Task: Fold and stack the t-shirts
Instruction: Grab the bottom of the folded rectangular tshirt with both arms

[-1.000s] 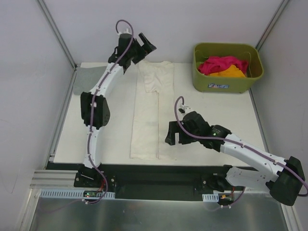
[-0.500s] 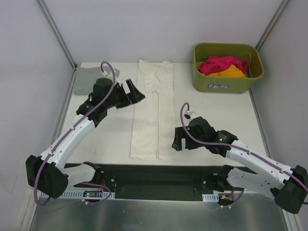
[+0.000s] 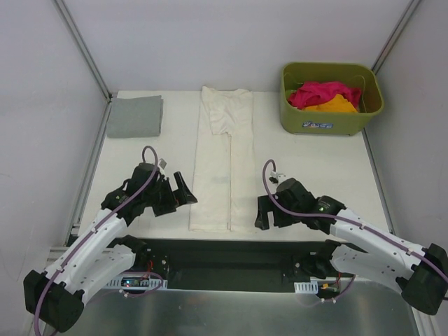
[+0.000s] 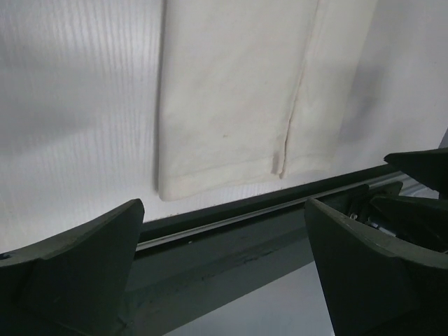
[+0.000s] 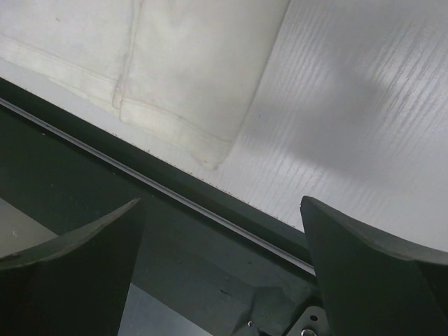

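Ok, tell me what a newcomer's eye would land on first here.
The long cream-white t-shirt, folded into a narrow strip, runs down the middle of the table. The left gripper and right gripper sit open on either side of its near hem, holding nothing. At the far right corner an olive-green basket holds a magenta-pink shirt and an orange shirt, and a folded grey shirt lies at the far left corner.

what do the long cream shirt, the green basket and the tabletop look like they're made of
Cream shirt: soft matte knit, probably cotton; stitched hem and limp folds.
Green basket: moulded plastic, smooth with slight sheen, rounded rim.
Tabletop: white sheet with fine parallel ribs and soft glare, possibly corrugated plastic.
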{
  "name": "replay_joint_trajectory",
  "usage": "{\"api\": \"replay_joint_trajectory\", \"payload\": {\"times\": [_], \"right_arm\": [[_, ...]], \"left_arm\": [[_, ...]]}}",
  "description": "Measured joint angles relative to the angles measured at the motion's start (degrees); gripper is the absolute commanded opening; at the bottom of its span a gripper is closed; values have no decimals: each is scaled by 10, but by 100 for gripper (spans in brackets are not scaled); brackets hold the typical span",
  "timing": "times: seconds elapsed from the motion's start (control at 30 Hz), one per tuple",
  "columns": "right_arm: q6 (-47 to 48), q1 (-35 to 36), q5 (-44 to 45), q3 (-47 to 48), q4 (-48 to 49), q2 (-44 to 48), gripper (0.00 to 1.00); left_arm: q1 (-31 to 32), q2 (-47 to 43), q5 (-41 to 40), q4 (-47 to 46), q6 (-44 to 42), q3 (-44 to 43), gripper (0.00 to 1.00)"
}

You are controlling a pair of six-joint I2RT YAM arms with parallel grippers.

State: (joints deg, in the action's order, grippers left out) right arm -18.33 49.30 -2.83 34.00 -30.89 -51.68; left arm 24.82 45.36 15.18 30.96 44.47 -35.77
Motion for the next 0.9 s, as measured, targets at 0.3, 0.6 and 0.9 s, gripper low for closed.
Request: {"api": "replay_joint_trajectory", "payload": {"times": [0.3,0.6,0.9], "right_arm": [[15,0,-40,-20,-8,30,97],[28,0,-83,-24,2,-21,94],[29,0,-125,-21,55,-129,77]], "left_arm": [[0,-22,24,53,18,64,86],[0,16,39,54,25,95,70],[5,105,73,-28,29,103,52]]}}
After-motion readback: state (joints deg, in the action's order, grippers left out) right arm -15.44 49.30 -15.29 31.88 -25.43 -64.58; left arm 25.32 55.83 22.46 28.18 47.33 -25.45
